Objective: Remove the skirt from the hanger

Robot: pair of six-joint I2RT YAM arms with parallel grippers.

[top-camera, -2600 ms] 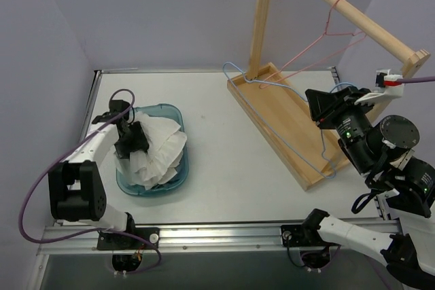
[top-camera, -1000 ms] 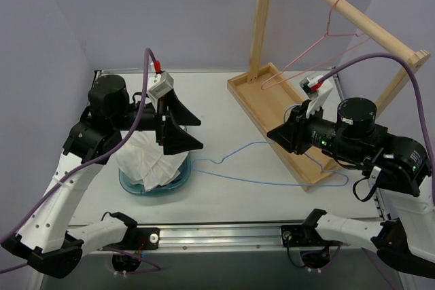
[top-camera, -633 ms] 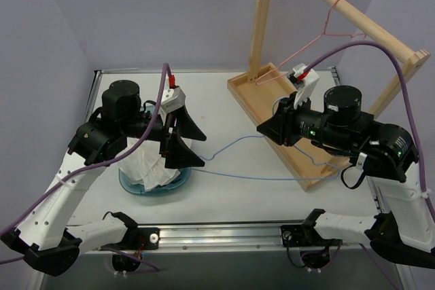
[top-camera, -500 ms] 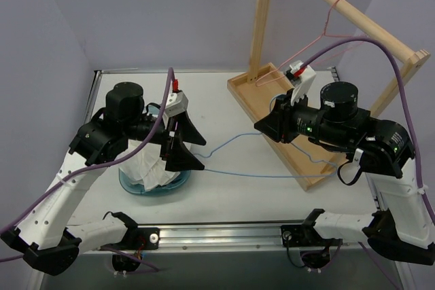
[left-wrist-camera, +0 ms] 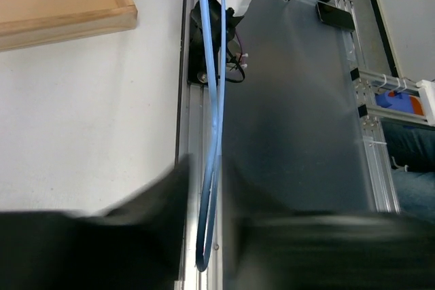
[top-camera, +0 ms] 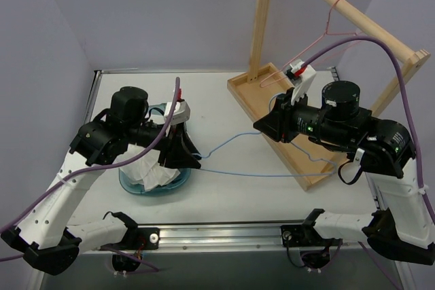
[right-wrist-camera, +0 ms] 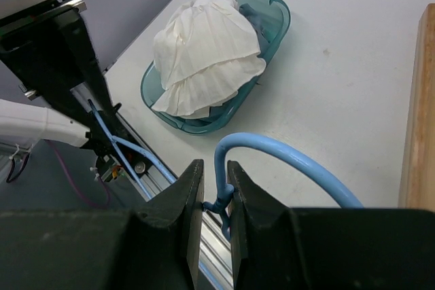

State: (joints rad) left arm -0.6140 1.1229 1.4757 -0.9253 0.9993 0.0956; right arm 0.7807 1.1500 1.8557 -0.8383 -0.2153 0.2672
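Over the table (top-camera: 231, 100), right end effector (right-wrist-camera: 214, 181) pinches the hanger (right-wrist-camera: 272, 140) — left end effector (left-wrist-camera: 206, 195) straddles it, closure unclear.

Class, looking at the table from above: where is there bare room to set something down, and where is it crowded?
Bare: the far table between basket and rack base, behind the hanger; also the strip between hanger and front rail. Crowded: around the basket and left gripper, and by the right gripper.
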